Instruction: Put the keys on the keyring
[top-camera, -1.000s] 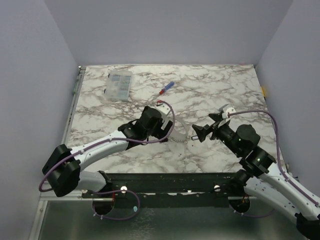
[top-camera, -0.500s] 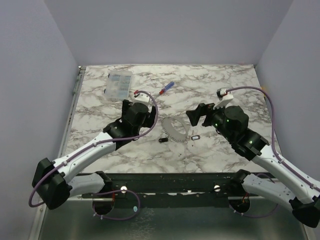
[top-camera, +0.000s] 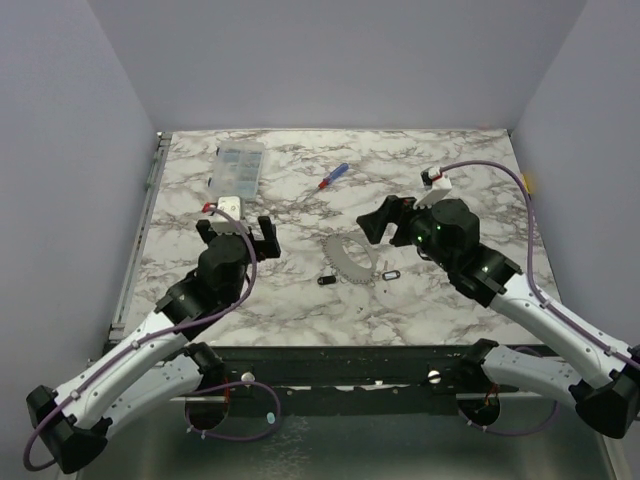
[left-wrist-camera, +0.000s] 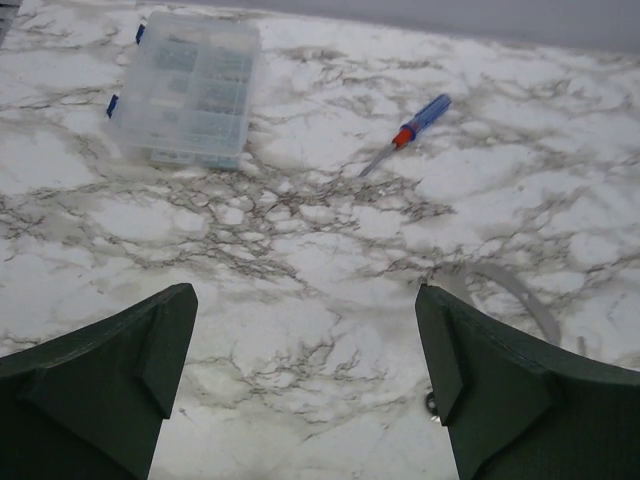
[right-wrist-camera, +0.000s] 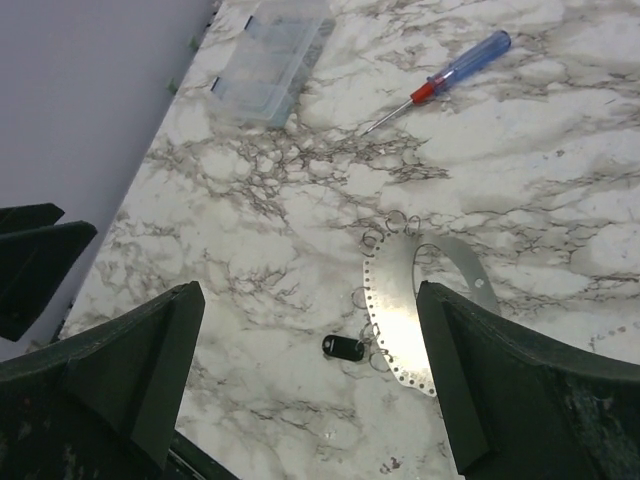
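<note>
Right wrist shows keyring (right-wrist-camera: 396, 312) as pale perforated arc.

two keys (top-camera: 326, 281) (top-camera: 391, 272), one keyring (top-camera: 350, 262), one red-and-blue screwdriver (top-camera: 333, 176), one clear compartment box (top-camera: 239, 170), two robot arms (top-camera: 150, 340) (top-camera: 540, 310).

You have a white, grey-veined marble surface (top-camera: 420, 160) in front of you. At its far left lies a clear plastic compartment box (top-camera: 239, 171), and to the right of that a small red-and-blue screwdriver (top-camera: 333, 176). Near the middle lies a thin, pale grey curved keyring (top-camera: 349, 262). One tiny black oval-headed key (top-camera: 326, 281) sits just left of its near end, and a second black key (top-camera: 390, 272) just right.
</note>
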